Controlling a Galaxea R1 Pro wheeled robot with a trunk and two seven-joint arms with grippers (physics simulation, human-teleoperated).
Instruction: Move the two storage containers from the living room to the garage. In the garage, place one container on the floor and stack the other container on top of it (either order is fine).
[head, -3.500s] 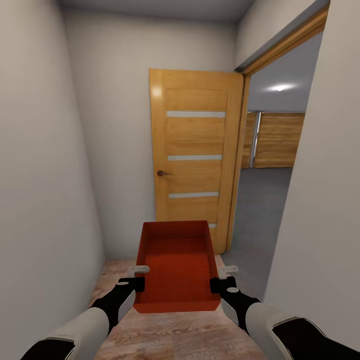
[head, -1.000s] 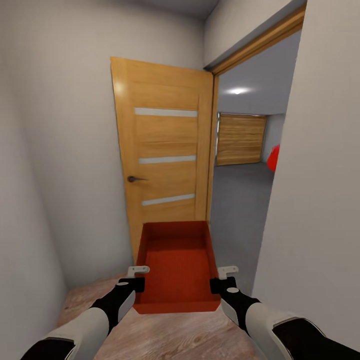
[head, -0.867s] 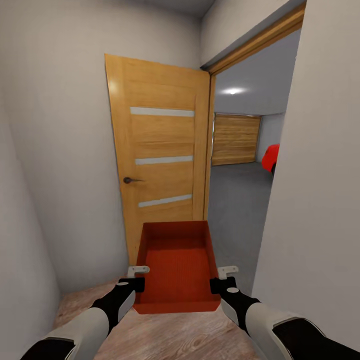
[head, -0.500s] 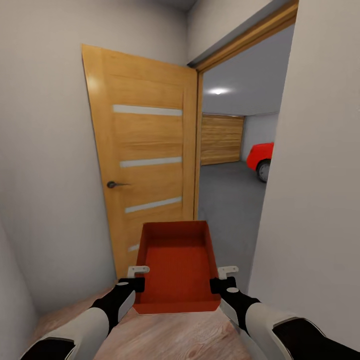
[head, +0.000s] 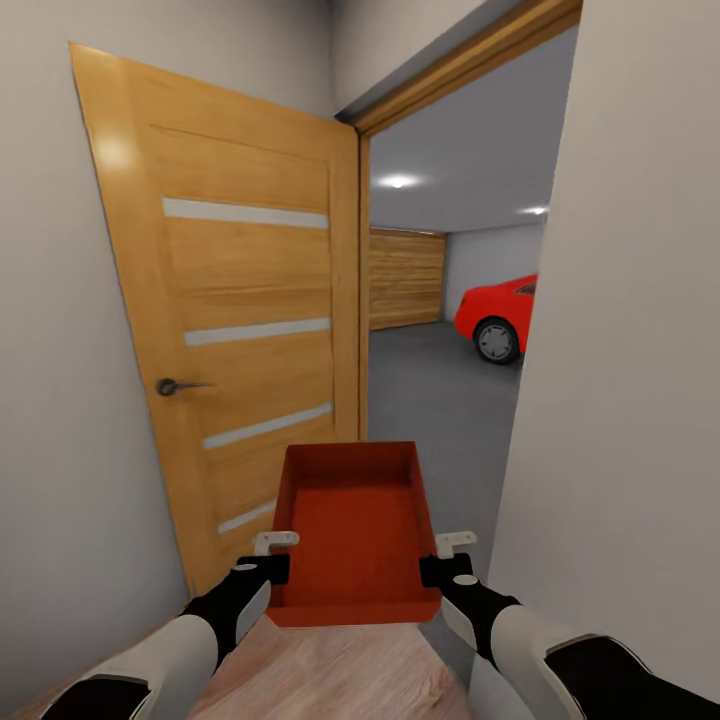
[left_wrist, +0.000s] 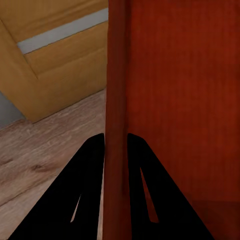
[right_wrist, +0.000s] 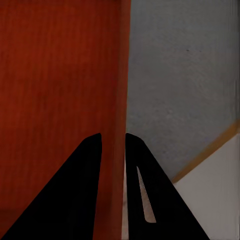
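Carry phase at the garage threshold. One storage container (head: 355, 530), an orange-red lidless bin, is held level in front of the trunk between the two arms, its long axis pointing straight ahead, away from the robot. The left tool (head: 268, 556) is clenched on the left long wall and the right tool (head: 445, 556) on the right long wall, each near the end closest to the robot. In the left wrist view the left tool (left_wrist: 116, 142) straddles the wall of the bin (left_wrist: 175, 100), one black finger inside and one outside; the right wrist view shows the right tool (right_wrist: 113, 141) gripping its wall of the bin (right_wrist: 60, 90) in the same manner. The bin is empty: only its ribbed bottom is visible.

The relation that governs the next move is the doorway. The opening lies ahead and to the right of the bin, so the bin's long axis aims at the hinge-side jamb rather than through the gap. The orange-wood door (head: 230, 320), with pale stripes and a dark handle (head: 176, 385), stands open against the wall on the left; a white wall (head: 620, 350) bounds the opening on the right. Beyond it lies the grey concrete floor (head: 430, 400) of the garage, with a red car (head: 497, 315) and a wood-slat garage door (head: 405, 278) at the far end. Light wood-plank flooring (head: 330, 675) lies under the arms. Judged from this, the base needs to bear right before advancing, keeping the bin's right corner off the white wall.
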